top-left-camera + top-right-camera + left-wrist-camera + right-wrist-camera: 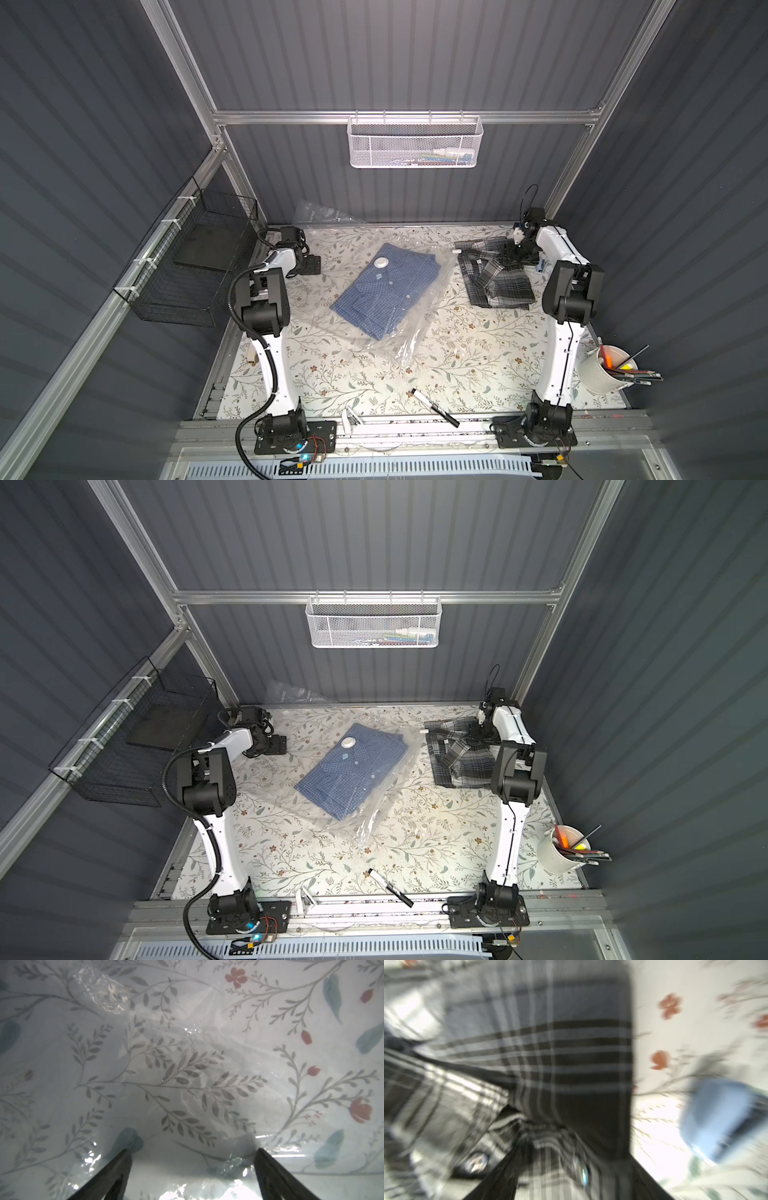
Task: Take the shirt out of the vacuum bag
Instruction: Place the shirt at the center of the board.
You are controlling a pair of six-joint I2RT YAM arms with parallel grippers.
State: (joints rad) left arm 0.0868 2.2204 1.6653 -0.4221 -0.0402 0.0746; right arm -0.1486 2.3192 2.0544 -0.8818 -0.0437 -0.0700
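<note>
Faintly, grey lettering marks the rear plastic bag (320, 214), too small to read; left gripper (193, 1151) gapes released, right gripper (573, 1153) likewise parted.

Robot arms: two, left arm (272, 357) and right arm (559, 361). Shirts: two, blue checked shirt (382, 291) and grey plaid shirt (503, 286). Clear bags: two, vacuum bag (401, 349) and lettered bag (320, 214). Baskets: two, white mesh basket (411, 145) and black wire basket (195, 266). One marker (434, 407). One pen cup (598, 376).
</note>
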